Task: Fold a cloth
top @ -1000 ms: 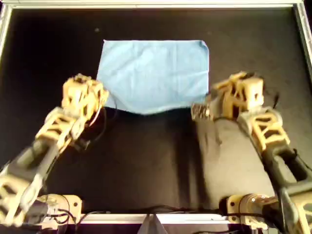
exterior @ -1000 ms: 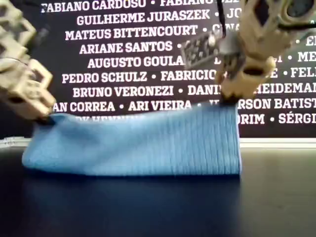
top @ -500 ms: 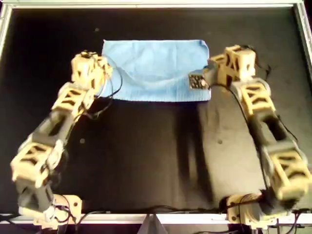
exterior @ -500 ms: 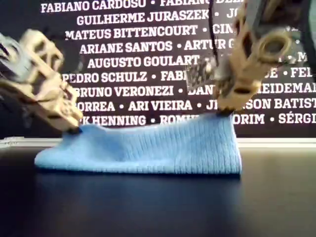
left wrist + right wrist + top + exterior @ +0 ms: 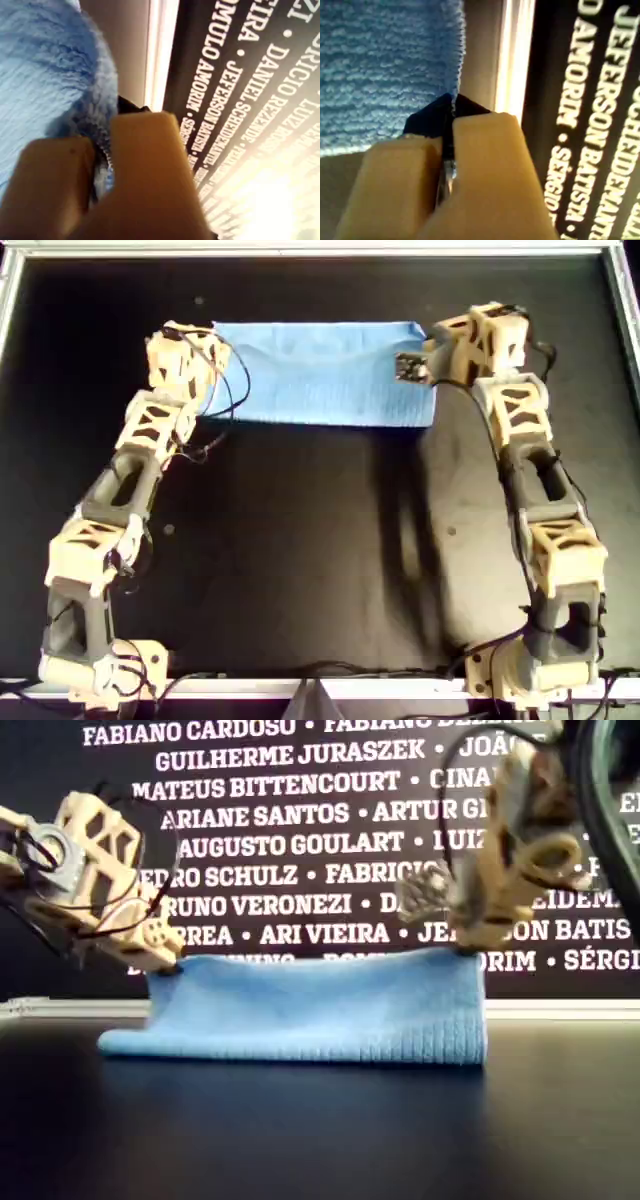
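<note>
Change: since half a second ago you have carried both held corners further toward the far edge of the overhead view, and the thin light blue woven cloth (image 5: 320, 375) now shows as a narrower band, its lifted layer nearly over the far edge.
Cloth place: it lies on the black worktop (image 5: 300, 560) near the far rail, folded over itself.
Left gripper (image 5: 102, 150): your tan fingers are pressed together, pinching a cloth corner, at the overhead view's left.
Right gripper (image 5: 447, 145): likewise clamped on a cloth corner, at the overhead view's right.
Surroundings: a pale metal rail (image 5: 300, 250) frames the worktop; nothing stands between the arms and the cloth.
Writing: the black backdrop (image 5: 280, 840) carries white names, among them "GUILHERME JURASZEK", "MATEUS BITTENCOURT", "ARIANE SANTOS", "PEDRO SCHULZ", "BRUNO VERONEZI".
</note>
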Motion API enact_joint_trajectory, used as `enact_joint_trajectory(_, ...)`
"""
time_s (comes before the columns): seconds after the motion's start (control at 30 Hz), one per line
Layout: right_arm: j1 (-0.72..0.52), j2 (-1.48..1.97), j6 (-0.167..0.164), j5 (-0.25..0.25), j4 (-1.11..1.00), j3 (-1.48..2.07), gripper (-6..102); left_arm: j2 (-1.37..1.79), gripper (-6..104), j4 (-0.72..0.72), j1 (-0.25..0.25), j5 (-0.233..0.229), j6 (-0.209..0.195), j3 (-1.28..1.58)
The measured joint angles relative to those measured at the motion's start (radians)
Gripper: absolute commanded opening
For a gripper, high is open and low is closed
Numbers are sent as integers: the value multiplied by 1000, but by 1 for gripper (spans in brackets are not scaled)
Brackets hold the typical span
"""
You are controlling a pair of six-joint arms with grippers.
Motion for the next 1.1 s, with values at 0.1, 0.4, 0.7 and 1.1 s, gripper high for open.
enact_joint_trajectory(0.1, -9, -46, 0, 0, 0, -32, -1, -44, -1, 0, 0, 6, 0, -38)
enact_joint_trajectory(0.4, 3, -64, 0, 0, 0, -35, -1, -124, 0, 0, 0, 6, 0, -75)
enact_joint_trajectory(0.7, 3, -112, 0, 0, 0, -61, 20, -130, 9, -2, 0, 6, 0, -77)
enact_joint_trajectory(1.1, 2, -166, -3, 2, 0, -110, 73, -160, 78, -2, 0, -8, 94, -83)
